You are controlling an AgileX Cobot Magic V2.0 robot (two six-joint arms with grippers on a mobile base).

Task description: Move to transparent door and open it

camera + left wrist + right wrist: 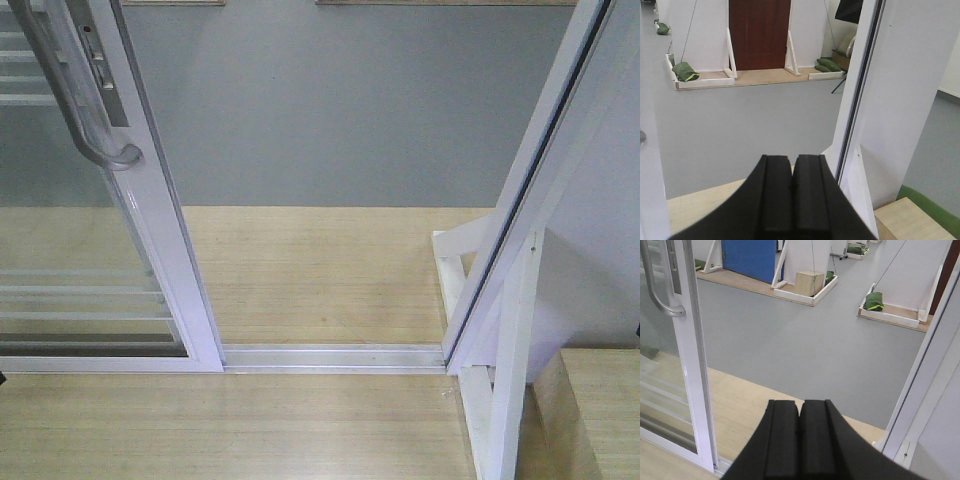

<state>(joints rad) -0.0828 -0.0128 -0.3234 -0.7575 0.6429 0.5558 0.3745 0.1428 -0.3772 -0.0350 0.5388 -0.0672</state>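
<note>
The transparent door stands at the left of the front view, slid aside, with thin white bars across the glass. Its curved silver-grey handle is on the white edge stile. The door also shows in the right wrist view, with the handle at top left. An open gap lies between the stile and the white jamb post. My left gripper is shut and empty, pointing through the gap beside the jamb. My right gripper is shut and empty, right of the stile.
A floor track crosses the opening on the wood platform. A diagonal brace props the jamb at the right. Beyond lies grey floor, with other door mock-ups, a brown door, a blue panel and green bags.
</note>
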